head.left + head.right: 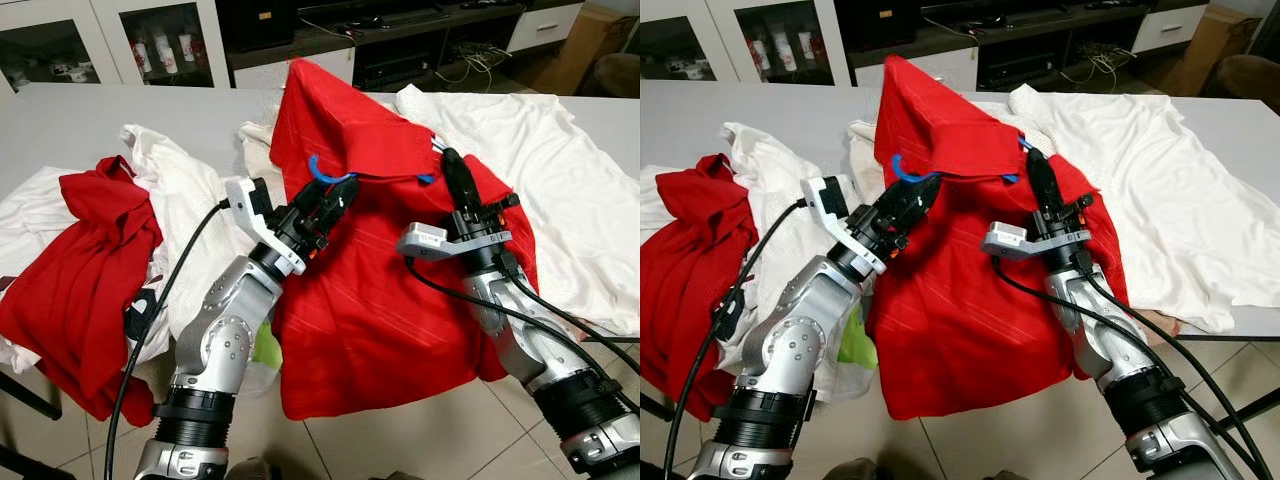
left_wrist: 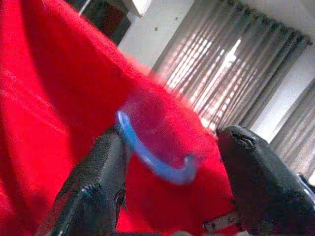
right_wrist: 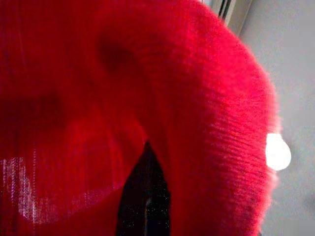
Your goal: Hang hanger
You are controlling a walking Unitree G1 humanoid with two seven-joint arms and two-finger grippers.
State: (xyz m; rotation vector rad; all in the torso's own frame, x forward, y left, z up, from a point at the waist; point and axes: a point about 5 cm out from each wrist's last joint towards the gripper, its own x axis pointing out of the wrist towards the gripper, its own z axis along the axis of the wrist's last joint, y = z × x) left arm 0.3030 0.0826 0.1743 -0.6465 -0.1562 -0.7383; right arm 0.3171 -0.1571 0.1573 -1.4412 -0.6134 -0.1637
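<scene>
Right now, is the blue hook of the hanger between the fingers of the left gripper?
Yes, the left wrist view shows the blue hook curving across the gap between the two black fingers of the left gripper.

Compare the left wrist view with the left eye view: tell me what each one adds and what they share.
Left wrist view: a close look at the blue hanger hook lying between the left gripper's fingers, with grey curtains behind.

Left eye view: the grey table, the white garments, the second red garment and the right gripper on the cloth.

Both: the red shirt, hook and left gripper.
</scene>
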